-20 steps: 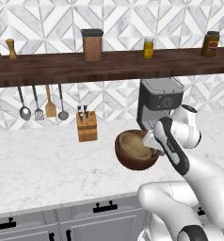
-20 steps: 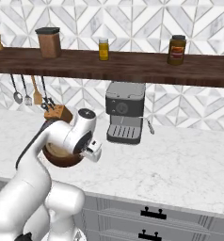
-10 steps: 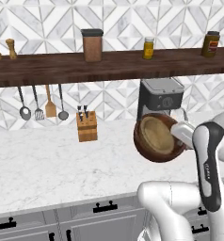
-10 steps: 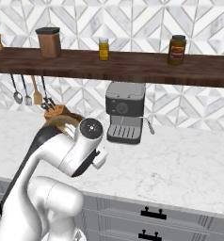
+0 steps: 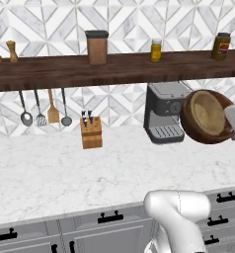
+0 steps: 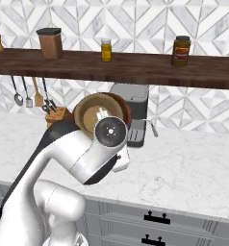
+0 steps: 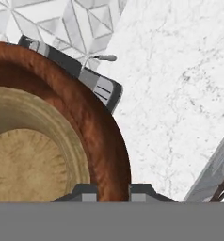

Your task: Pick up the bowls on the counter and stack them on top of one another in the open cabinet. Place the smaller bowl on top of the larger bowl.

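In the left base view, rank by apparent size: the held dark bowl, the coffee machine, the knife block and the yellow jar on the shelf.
1-2. larger bowl and coffee machine: alike, and the bowl is nearer the camera
3. knife block
4. yellow jar

Glossy white rounded arm (image 6: 63, 158), dark joints.

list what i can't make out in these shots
- Smaller bowl: nested inside; its underside is hidden.
- Coffee machine: partly behind the bowls and arm.
- Jar label: too small.
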You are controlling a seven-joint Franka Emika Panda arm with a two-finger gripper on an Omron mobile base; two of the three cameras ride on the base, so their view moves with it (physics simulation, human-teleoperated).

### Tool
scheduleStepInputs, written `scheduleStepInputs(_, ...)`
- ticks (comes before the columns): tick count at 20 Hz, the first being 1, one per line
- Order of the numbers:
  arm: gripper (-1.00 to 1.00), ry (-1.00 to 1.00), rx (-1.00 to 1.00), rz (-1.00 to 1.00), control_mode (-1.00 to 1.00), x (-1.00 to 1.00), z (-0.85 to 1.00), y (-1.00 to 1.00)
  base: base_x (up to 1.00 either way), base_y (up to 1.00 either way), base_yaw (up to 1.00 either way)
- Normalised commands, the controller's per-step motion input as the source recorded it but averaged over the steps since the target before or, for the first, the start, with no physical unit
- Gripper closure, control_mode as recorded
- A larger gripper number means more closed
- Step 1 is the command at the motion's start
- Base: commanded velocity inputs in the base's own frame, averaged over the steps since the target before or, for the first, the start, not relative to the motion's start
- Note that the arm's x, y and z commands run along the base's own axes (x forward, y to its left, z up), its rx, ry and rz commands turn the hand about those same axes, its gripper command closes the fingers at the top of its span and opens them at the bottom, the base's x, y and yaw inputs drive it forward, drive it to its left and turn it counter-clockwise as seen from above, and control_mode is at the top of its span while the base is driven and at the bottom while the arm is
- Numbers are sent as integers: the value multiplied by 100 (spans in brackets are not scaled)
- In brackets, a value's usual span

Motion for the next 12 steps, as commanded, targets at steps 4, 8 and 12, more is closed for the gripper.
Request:
scheduleStepInputs(4,100,-2,28,-38,-100,0,100,-89,0,0,0)
scheduleStepInputs(8,100,-5,26,-32,-100,15,100,-55,0,0,0)
scheduleStepInputs(12,100,-1,20,-23,-100,75,100,-4,0,0,0)
